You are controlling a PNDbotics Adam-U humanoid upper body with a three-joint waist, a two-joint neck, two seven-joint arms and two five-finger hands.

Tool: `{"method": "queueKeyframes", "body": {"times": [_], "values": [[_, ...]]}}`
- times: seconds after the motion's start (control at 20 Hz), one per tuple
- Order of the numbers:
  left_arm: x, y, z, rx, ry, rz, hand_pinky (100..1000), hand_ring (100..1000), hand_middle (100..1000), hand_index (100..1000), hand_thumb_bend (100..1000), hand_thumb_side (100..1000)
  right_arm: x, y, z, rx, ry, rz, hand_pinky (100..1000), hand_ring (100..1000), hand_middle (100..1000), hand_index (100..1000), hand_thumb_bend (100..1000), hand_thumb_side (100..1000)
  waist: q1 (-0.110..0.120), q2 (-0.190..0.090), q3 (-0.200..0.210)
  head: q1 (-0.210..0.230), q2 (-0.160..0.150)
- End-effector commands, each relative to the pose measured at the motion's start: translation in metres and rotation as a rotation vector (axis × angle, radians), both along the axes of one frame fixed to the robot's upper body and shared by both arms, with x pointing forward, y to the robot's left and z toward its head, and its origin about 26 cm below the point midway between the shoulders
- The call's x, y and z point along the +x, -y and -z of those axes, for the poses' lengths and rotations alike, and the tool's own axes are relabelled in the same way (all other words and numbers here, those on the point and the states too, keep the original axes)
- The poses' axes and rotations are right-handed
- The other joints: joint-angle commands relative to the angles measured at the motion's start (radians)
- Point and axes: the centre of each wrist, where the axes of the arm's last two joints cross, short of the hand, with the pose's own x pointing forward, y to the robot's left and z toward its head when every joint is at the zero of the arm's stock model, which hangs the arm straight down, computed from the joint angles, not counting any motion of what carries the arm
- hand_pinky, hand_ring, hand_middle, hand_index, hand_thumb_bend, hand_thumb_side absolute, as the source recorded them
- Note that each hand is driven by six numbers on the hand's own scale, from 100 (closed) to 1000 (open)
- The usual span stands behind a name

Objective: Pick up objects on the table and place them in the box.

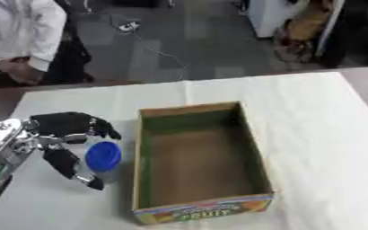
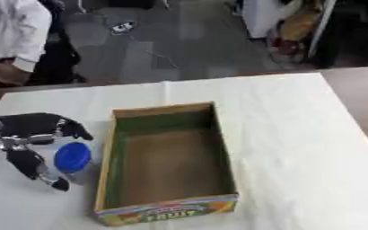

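My left hand (image 1: 61,141) cups, unclenched, around the upright blue-lidded clear jar (image 1: 103,157), just left of the open cardboard box (image 1: 254,148).

A: The left hand (image 1: 61,134) blocks part of that blue-lidded jar (image 1: 103,156); its clear body is mostly a blur, contents unreadable.

B: Yep, and I can't tell if the fingers touch it. The box (image 1: 254,148) front print is smeared and its near-left corner sits just above the frame's bottom.
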Motion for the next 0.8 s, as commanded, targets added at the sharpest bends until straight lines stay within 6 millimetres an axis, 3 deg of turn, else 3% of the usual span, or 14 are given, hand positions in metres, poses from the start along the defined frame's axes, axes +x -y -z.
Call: {"method": "queueKeyframes", "body": {"times": [0.05, 0.5, 0.65, 0.7, 0.8], "values": [[-0.0015, -0.0064, -0.0105, 0.021, 0.03, -0.023, 774, 664, 710, 896, 766, 717, -0.0016, -0.0024, -0.0083, -0.004, 0.021, -0.015, 322, 332, 433, 777, 100, 1000, 0.002, -0.014, -0.002, 0.012, 0.006], [-0.0014, -0.0071, -0.0079, 0.026, 0.029, -0.033, 740, 560, 590, 867, 709, 674, -0.0013, -0.0043, -0.0102, -0.008, 0.022, -0.028, 322, 332, 433, 777, 100, 1000, 0.006, -0.012, -0.007, 0.007, -0.001], [-0.0012, -0.0068, -0.0072, 0.015, 0.029, -0.029, 705, 496, 525, 746, 574, 669, -0.0013, -0.0045, -0.0106, -0.006, 0.02, -0.032, 321, 332, 433, 777, 100, 1000, 0.007, -0.012, -0.007, 0.004, -0.003], [-0.0011, -0.0068, -0.007, 0.011, 0.029, -0.028, 708, 500, 529, 756, 581, 668, -0.0013, -0.0045, -0.0108, -0.006, 0.02, -0.032, 321, 332, 433, 777, 100, 1000, 0.007, -0.013, -0.007, 0.003, -0.003], [-0.0011, -0.0066, -0.0064, -0.004, 0.03, -0.024, 651, 441, 472, 669, 518, 672, -0.0013, -0.0044, -0.011, -0.006, 0.02, -0.033, 321, 332, 433, 777, 100, 1000, 0.008, -0.013, -0.007, -0.001, -0.005]]}}
